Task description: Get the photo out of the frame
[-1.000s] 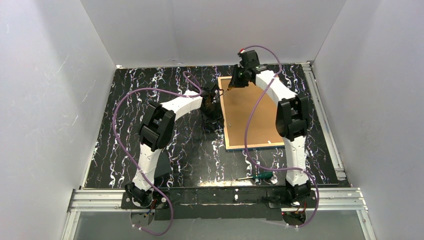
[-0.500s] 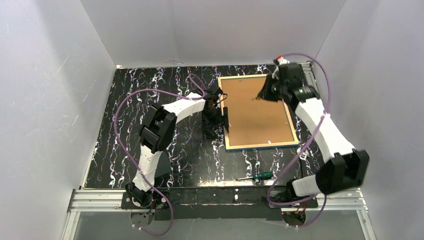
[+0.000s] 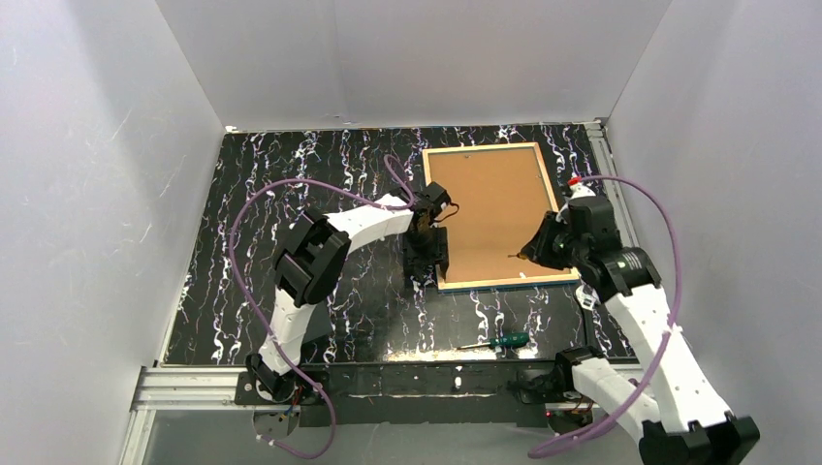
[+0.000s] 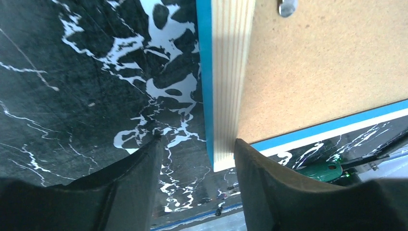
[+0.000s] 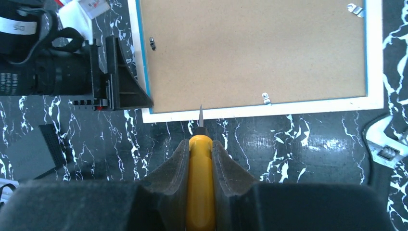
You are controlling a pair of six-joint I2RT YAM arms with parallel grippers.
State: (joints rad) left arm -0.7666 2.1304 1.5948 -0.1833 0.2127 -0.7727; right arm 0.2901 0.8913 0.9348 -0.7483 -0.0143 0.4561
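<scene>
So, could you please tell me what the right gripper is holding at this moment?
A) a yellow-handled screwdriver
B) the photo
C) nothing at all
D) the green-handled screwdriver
A: in the right wrist view the right gripper is shut on a yellow-handled screwdriver, whose tip points at the near rail of the frame.

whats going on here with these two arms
A blue frame lies face down on the table with its brown backing board up and in place, so the photo is hidden. The left gripper, jaws open, straddles the frame's left rail at its near corner. The right gripper is shut on a yellow screwdriver, tip pointed at the frame's near edge; a metal clip sits further along it. A green screwdriver lies near the arms' bases.
</scene>
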